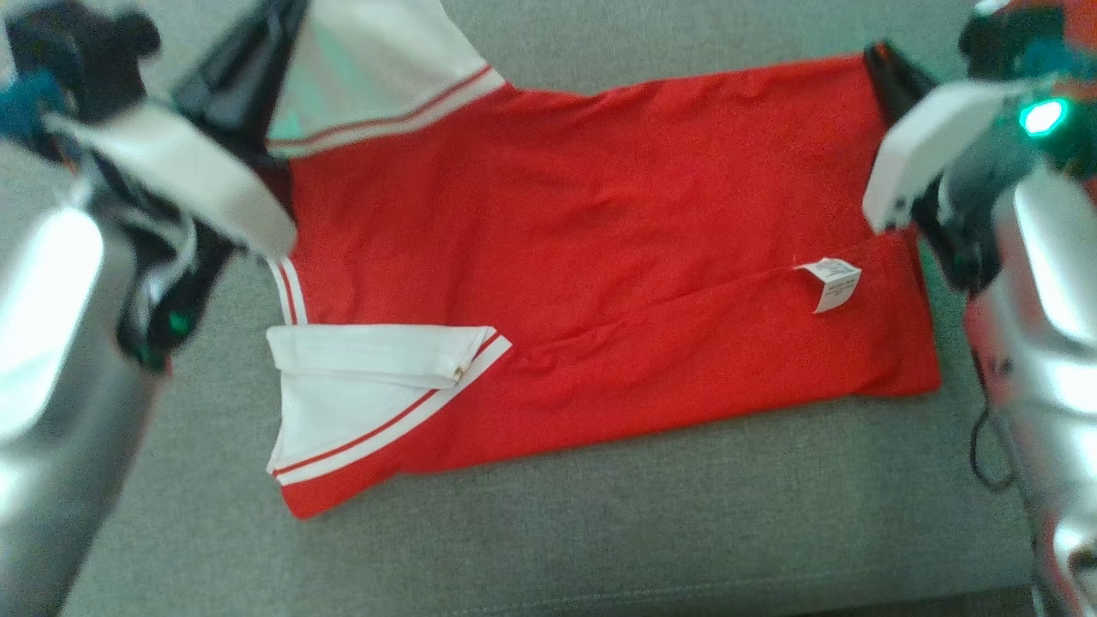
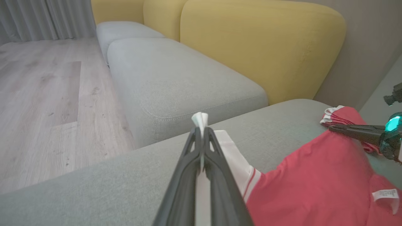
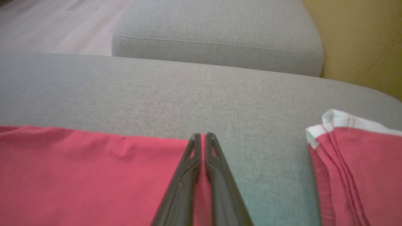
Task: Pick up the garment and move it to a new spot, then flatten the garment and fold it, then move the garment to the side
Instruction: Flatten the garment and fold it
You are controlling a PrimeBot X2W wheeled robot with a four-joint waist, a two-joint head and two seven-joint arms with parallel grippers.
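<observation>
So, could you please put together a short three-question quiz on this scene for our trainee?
1. True or false: the left hand is shut on a white part of the garment.
2. What does the garment lie on? A: a wooden floor. B: a grey sofa cushion. C: a metal tray.
3. Fill in: the right hand pinches the garment's ____ fabric at its edge.

Key: 1 true; 2 B; 3 red.
</observation>
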